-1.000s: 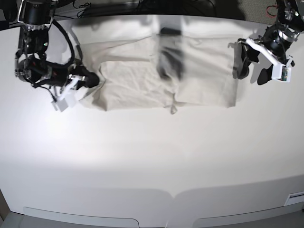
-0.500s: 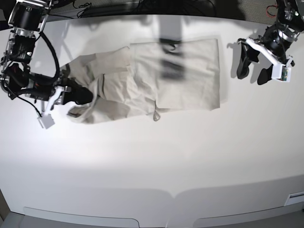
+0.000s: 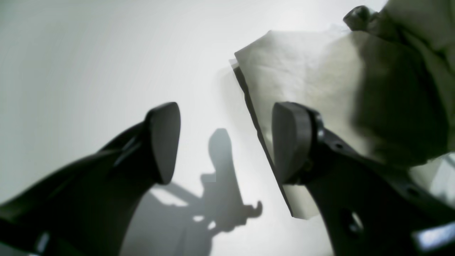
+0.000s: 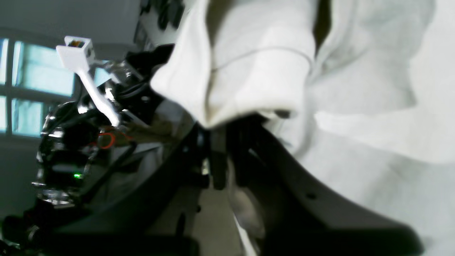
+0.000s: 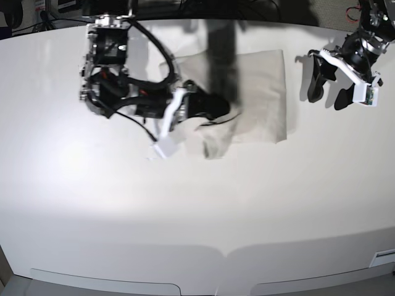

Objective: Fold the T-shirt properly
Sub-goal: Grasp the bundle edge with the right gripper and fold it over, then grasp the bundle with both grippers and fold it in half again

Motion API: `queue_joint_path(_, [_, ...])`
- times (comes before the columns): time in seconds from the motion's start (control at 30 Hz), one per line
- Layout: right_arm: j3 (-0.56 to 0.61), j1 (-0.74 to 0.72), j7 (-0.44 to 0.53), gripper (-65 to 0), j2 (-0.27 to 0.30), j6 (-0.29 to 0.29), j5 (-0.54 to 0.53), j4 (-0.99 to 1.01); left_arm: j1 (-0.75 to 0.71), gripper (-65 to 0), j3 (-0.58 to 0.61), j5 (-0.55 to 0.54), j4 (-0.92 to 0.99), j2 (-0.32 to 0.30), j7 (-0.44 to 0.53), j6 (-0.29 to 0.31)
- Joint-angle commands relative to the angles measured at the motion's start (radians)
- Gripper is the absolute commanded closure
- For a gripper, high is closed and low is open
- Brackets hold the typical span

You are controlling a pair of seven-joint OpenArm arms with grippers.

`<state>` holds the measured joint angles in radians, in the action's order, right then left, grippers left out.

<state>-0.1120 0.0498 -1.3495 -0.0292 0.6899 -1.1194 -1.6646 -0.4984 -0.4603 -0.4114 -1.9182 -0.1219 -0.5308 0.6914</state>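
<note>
1. In the base view we count 1 T-shirt (image 5: 259, 92), partly folded on the white table (image 5: 197, 209) toward its far edge, and 2 arms. The right gripper (image 5: 223, 110) is over the shirt's middle, a dark blur crossing it. The left gripper (image 5: 328, 86) hangs spread, clear of the cloth.
2. In the left wrist view we see 2 fingers (image 3: 164, 140) parted, nothing between, beside the shirt's edge.
3. In the right wrist view the closed jaws pinch a cloth fold (image 4: 249, 71); the fingertips are hidden.
</note>
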Motion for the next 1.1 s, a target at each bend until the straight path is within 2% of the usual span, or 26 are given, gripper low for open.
queue_joint_path(0.0, [0.017, -0.016, 0.028, 0.0, -0.024, 0.006, -0.021, -0.021, 0.000, -39.5, -0.006, -0.016, -0.021, -0.009, 0.023, 0.007])
queue_joint_path(0.17, [0.104, -0.016, 0.097, 0.0, -0.123, 0.005, 0.119, -0.021, 0.000, -39.5, -0.006, -0.016, -0.021, -0.010, 0.023, 0.007])
queue_joint_path(0.3, [0.180, -0.015, 0.159, 0.0, -0.128, -0.020, 0.254, -0.020, 0.000, -39.5, -0.006, -0.016, -0.021, -0.009, 0.023, 0.007])
queue_joint_path(0.47, [0.265, -0.015, 0.220, 0.0, -0.128, -0.055, 0.357, -0.010, 0.000, -39.5, -0.006, -0.016, -0.021, -0.010, 0.023, 0.007])
queue_joint_path(0.6, [0.306, -0.015, 0.224, 0.0, -0.128, -0.055, 0.360, -0.010, 0.000, -39.5, -0.006, -0.016, -0.021, -0.010, 0.023, 0.007])
queue_joint_path(0.63, [0.317, -0.015, 0.225, -2.3, -0.128, -0.055, 0.360, -0.010, 0.000, -39.5, -0.006, -0.016, -0.021, -0.010, 0.023, 0.007])
queue_joint_path(0.73, [0.349, -0.016, 0.230, -20.5, -0.128, -0.055, 0.344, -0.010, 0.000, -39.5, -0.006, -0.016, -0.021, -0.010, 0.023, 0.007])
queue_joint_path(0.8, [0.368, -0.016, 0.246, -26.9, -0.128, -0.055, 0.320, -0.010, 0.000, -39.5, -0.006, -0.016, -0.021, -0.010, 0.023, 0.007])
queue_joint_path(1.07, [0.380, -0.027, 0.307, -28.2, -0.128, -0.054, 0.198, -0.011, 0.000, -39.5, -0.006, -0.016, -0.021, -0.010, 0.023, 0.007])
